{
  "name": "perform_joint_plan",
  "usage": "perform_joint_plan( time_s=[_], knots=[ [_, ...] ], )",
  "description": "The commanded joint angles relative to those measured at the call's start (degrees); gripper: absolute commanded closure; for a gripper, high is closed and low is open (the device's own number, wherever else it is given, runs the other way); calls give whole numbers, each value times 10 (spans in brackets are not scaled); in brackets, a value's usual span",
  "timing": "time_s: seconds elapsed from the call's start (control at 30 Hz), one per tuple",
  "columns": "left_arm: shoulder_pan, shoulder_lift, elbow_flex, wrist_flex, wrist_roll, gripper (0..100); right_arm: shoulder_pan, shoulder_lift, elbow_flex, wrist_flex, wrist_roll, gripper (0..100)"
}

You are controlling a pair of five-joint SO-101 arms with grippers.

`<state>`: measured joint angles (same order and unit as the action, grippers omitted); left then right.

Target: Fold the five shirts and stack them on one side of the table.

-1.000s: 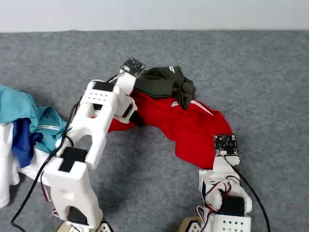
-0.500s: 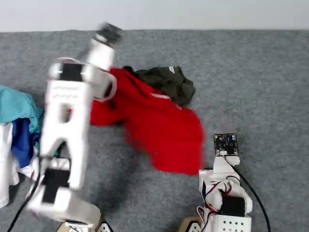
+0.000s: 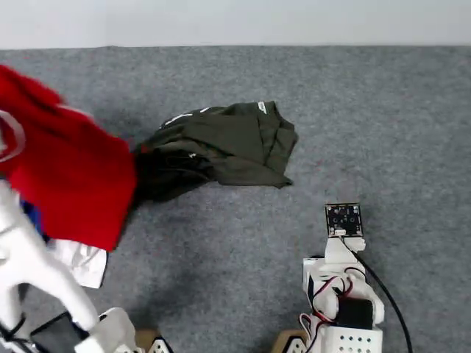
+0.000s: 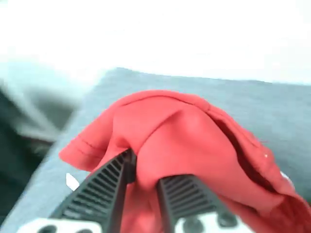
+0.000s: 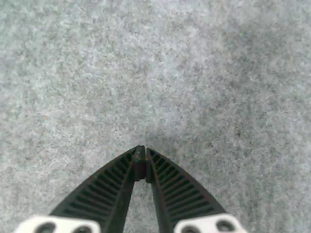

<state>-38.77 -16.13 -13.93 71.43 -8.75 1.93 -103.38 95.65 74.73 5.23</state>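
Crumpled red cloth shirt (image 3: 70,176) (image 4: 184,131): up off the bench at the left side, hanging in a bunch. It runs out past the left edge of the high view.
Left end effector (image 4: 146,172): clenched on a fold of the red shirt. The cloth is pinched between its two black ribbed fingers (image 4: 109,179).
White left arm (image 3: 29,276): in the near left corner, leaning off to the left, below the red shirt.
Dark green cloth shirt (image 3: 221,147): lying rumpled on the grey felt bench (image 3: 397,132), about the middle and nearer the far side. Its left end comes right up to the red shirt's right edge. I cannot tell if they touch.
Flat white cloth (image 3: 81,261): on the bench at the left, poking out from under the red shirt's low edge, just beside the left arm.
Small bit of blue cloth (image 3: 31,215): peeking out at the left edge, between the red shirt and the left arm.
White right arm (image 3: 342,294): at the near edge, right of the middle, well apart from both shirts.
Right end effector (image 5: 142,165): clenched on nothing, its tips touching, pointing down at grey felt.
Open room: a wide stretch of grey felt runs from the dark green shirt to the right edge. Another strip lies between that shirt and the right arm.
Far edge: the bench ends in a straight line at a pale wall (image 3: 235,22), with a strip of felt between the wall and the dark green shirt.
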Motion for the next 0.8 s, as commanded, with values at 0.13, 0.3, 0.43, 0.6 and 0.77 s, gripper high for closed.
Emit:
perform_joint_plan(
  time_s=[0.13, 0.3, 0.43, 0.6, 0.77],
  knots=[
    [-137, 79, -22, -55, 6, 994, -1, -5, 8, 3, 2, 990],
    [-157, 124, -22, -55, 5, 976, -1, -5, 8, 3, 2, 990],
    [-157, 139, -22, -4, 5, 841, -1, -5, 8, 3, 2, 990],
    [-154, 142, -22, 87, -21, 670, -1, -5, 8, 3, 2, 990],
    [-146, 138, -45, 176, -90, 669, -1, -5, 8, 3, 2, 990]
  ],
)
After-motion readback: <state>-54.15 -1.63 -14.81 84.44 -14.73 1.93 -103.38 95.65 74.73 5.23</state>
